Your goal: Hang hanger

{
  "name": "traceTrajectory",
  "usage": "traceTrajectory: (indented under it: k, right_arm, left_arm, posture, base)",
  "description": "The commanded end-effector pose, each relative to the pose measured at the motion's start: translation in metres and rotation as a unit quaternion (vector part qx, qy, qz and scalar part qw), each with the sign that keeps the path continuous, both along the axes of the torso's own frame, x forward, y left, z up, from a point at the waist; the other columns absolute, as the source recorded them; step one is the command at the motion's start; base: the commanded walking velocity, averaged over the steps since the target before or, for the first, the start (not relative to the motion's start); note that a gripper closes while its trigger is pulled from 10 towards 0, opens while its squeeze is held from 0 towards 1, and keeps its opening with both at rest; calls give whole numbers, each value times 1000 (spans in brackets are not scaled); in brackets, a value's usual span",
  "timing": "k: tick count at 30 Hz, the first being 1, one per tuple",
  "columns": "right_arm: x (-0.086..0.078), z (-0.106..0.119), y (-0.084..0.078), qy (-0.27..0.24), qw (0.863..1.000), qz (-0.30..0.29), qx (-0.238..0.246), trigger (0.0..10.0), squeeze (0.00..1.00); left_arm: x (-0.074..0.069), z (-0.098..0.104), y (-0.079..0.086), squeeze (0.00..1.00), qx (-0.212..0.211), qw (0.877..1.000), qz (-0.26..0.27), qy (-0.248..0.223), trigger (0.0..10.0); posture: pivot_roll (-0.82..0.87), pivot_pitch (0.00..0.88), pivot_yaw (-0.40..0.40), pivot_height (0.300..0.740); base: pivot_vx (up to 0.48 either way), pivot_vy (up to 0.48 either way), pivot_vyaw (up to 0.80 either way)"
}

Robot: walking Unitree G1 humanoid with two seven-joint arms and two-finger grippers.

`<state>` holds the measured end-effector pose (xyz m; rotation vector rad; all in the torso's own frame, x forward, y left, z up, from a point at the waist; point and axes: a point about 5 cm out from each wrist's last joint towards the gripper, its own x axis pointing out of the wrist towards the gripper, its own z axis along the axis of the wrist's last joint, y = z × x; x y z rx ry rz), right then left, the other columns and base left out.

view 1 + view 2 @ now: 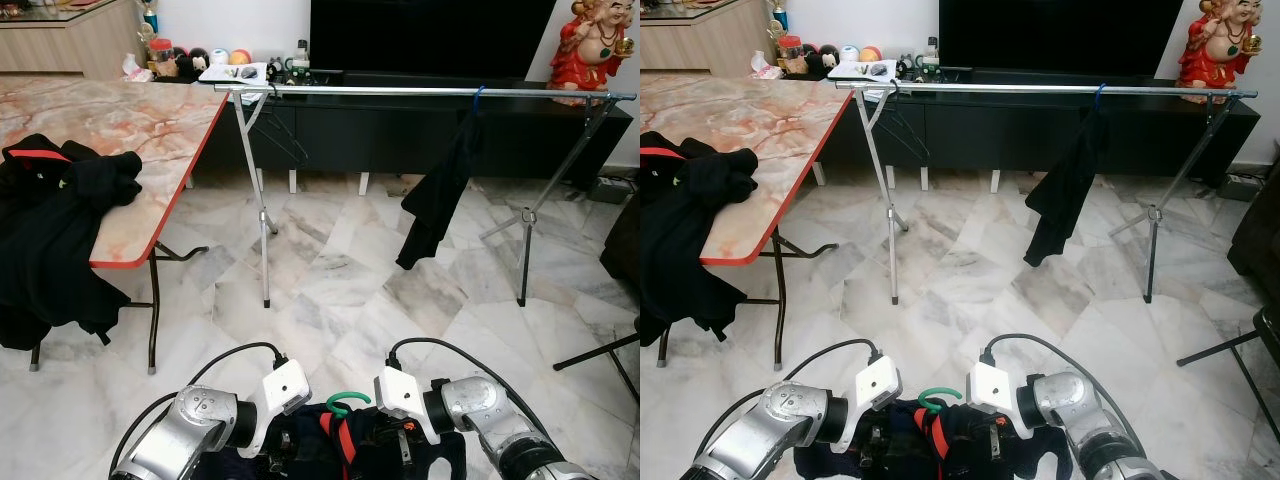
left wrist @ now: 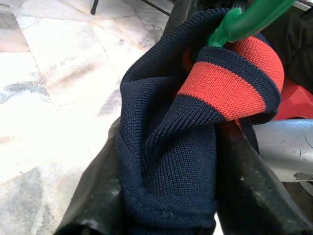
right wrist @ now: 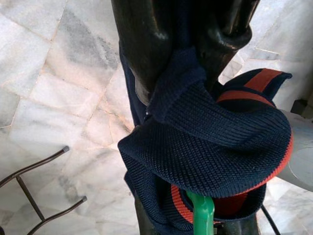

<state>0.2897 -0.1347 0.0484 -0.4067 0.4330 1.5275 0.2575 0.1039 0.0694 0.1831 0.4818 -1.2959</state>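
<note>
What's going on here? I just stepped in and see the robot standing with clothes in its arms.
The robot holds a navy sweater with red stripes on a green hanger low in front of it, left gripper and right gripper both clamped on the knit. Ahead stands a metal clothes rail with one dark garment hanging from it. The sweater is not yet on the rail. More dark clothes lie on the table to its left.

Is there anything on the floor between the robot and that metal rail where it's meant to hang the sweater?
Nothing visible blocks the way. The left tool and right tool hold the navy sweater on its green hanger; bare marble floor lies before the rail, free between the empty hanger and black garment.
</note>
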Motion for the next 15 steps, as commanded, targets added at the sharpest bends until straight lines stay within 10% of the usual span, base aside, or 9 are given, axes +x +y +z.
traceTrajectory:
  k: [1, 15]
  right_arm:
    - [9, 13, 6, -25, 999, 4, 20, 0, 0]
    - [8, 12, 5, -21, 1000, 6, 16, 0, 0]
  left_arm:
    - [1, 1, -3, 0, -2, 1000, -7, -6, 0]
    - [1, 1, -5, 0, -3, 1000, -11, -10, 0]
  posture:
    - [142, 49, -49, 740]
    - [140, 38, -54, 740]
  base:
    - [0, 0, 0]
    - [0, 0, 0]
